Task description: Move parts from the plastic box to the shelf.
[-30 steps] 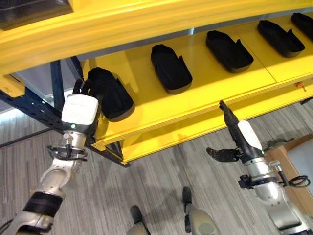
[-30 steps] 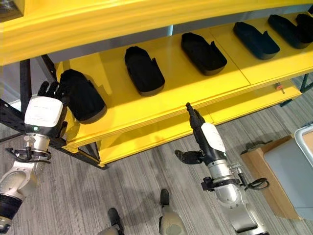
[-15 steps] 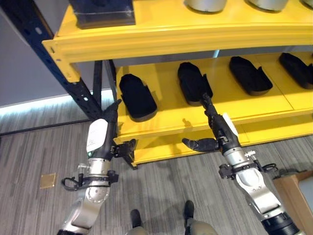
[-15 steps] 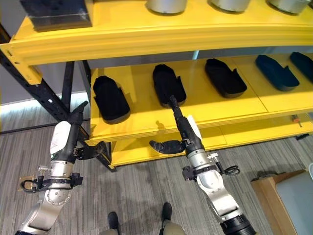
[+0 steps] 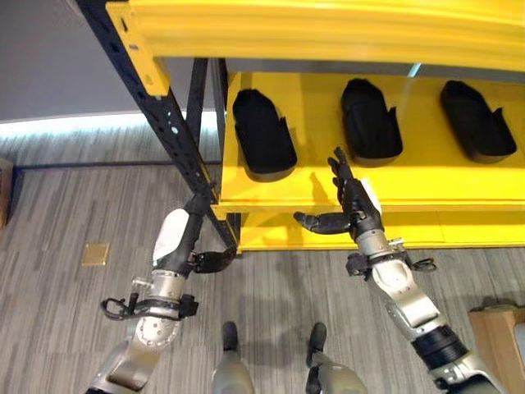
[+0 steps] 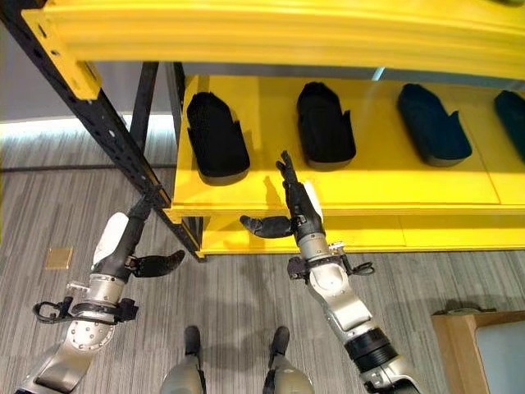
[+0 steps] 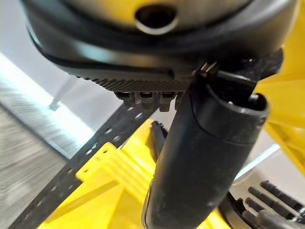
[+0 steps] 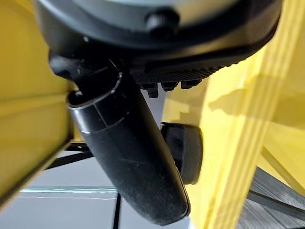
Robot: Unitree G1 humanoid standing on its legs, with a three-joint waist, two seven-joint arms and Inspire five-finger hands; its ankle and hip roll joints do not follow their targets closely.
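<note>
Yellow shelf (image 5: 410, 185) on a dark perforated upright (image 5: 156, 115) is spanning the upper part of both eye views, standing on grey wood-grain floor (image 5: 66, 189). Three black parts are lying in a row on its deck, well apart from one another: the leftmost part (image 5: 262, 135), the middle part (image 5: 371, 123) and the third part (image 5: 477, 121); a fourth part (image 6: 515, 116) is showing at the edge of the right eye view. Right hand (image 5: 351, 205) is hovering just in front of the shelf's front edge, between the leftmost and middle parts, fingers straight and pointing up toward the shelf, thumb sticking out sideways, holding nothing. Left hand (image 5: 190, 238) is hanging lower, beside the upright, fingers extended along the post, thumb spread, likewise carrying nothing. A wooden crate corner (image 6: 472, 345) is sitting on the floor to the robot's right. A small tan square (image 5: 95, 254) is lying flat on the floor to the left.
</note>
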